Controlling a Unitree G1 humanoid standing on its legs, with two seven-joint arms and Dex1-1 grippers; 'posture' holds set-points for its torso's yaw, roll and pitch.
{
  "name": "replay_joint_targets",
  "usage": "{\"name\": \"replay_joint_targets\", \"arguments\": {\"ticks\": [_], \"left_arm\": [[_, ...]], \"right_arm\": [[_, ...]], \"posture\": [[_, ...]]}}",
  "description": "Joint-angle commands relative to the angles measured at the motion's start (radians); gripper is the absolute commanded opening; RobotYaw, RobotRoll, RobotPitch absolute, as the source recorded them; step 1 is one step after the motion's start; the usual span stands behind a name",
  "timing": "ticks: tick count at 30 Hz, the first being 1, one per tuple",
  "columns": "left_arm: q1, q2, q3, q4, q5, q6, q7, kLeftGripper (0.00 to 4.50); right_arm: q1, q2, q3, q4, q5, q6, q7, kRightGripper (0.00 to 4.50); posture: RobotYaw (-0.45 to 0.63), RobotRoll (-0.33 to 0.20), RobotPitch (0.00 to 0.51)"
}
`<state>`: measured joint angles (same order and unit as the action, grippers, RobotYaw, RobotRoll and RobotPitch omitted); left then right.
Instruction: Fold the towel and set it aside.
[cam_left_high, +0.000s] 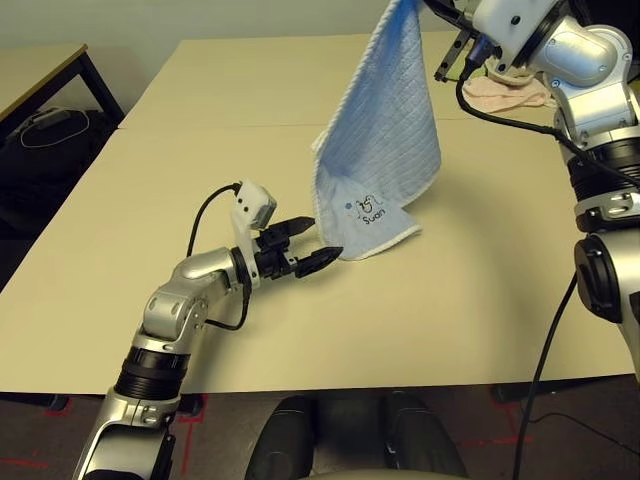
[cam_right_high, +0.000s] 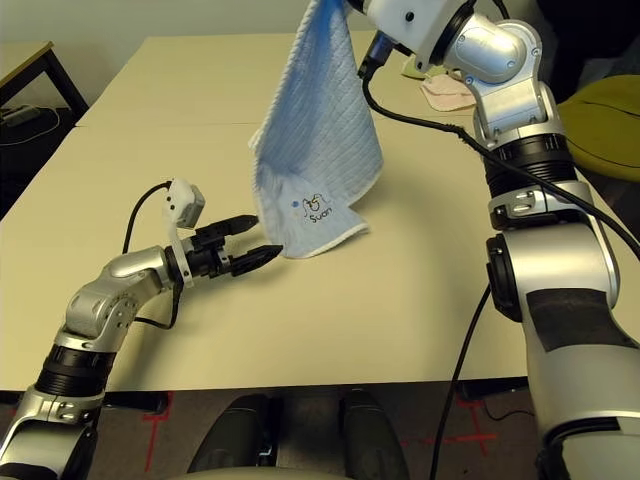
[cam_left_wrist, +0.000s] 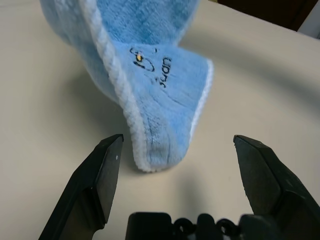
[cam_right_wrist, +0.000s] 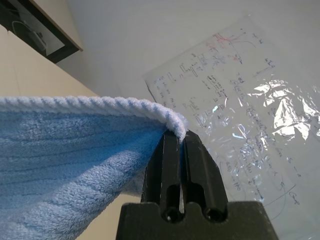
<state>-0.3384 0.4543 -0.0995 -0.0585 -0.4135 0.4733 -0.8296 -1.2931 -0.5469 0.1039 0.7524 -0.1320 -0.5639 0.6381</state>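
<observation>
1. Towel of light-blue terry cloth with white piped edging (cam_left_high: 385, 150) hangs from the right claw (cam_right_wrist: 177, 137), which is raised over the far side of the beige worktop (cam_left_high: 470, 310) and clamped tight on one top corner of the piped edge.
2. Its lowest corner, the one with a small dark printed motif, hangs just above the worktop; the rest drapes free in the air.
3. Left claw (cam_left_wrist: 175, 155) sits low over the worktop with its two black fingers spread wide, the curled bottom corner just ahead of and between them, not yet gripped.
4. Cloth looks soft, light and limp: it will sag and swing, and will not keep a shape unless pinned at two corners.
5. Thick piped edge at the bottom corner seems the best place to pinch, since it gives bulk for the fingers.
6. Wide bare worktop lies around the towel for spreading and folding; a pink cloth (cam_left_high: 505, 93) rests well apart at the far right, and the near edge is well clear of the towel.
</observation>
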Motion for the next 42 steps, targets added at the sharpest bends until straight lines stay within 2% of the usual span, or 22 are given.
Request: {"name": "replay_joint_targets", "arguments": {"ticks": [1, 7, 17, 26, 35, 42], "left_arm": [[0.002, -0.018, -0.026, 0.045, 0.031, -0.012, 0.004, 4.5], [-0.005, -0.065, -0.063, 0.106, 0.07, -0.034, 0.004, 4.5], [-0.02, -0.095, -0.071, 0.163, 0.107, -0.048, 0.013, 4.5], [-0.015, -0.101, -0.063, 0.162, 0.111, -0.056, 0.017, 4.5], [-0.028, -0.179, -0.049, 0.195, 0.096, -0.065, 0.047, 4.5], [-0.039, -0.183, -0.047, 0.203, 0.095, -0.06, 0.029, 4.5]], "right_arm": [[-0.024, -0.005, -0.006, 0.012, -0.006, -0.014, -0.012, 0.04], [-0.014, -0.008, -0.007, 0.014, -0.009, -0.016, -0.013, 0.04], [-0.022, -0.018, -0.009, 0.029, -0.017, -0.022, -0.024, 0.04], [-0.036, -0.018, -0.011, 0.044, -0.014, -0.023, -0.038, 0.04], [-0.038, -0.016, -0.01, 0.04, -0.012, -0.026, -0.034, 0.04], [-0.022, -0.015, -0.009, 0.03, -0.009, -0.02, -0.029, 0.04]], "posture": [[0.1, 0.0, 0.07], [0.09, 0.0, 0.068], [0.09, 0.0, 0.061], [0.09, 0.0, 0.058], [0.09, 0.0, 0.056], [0.09, 0.0, 0.06]]}}
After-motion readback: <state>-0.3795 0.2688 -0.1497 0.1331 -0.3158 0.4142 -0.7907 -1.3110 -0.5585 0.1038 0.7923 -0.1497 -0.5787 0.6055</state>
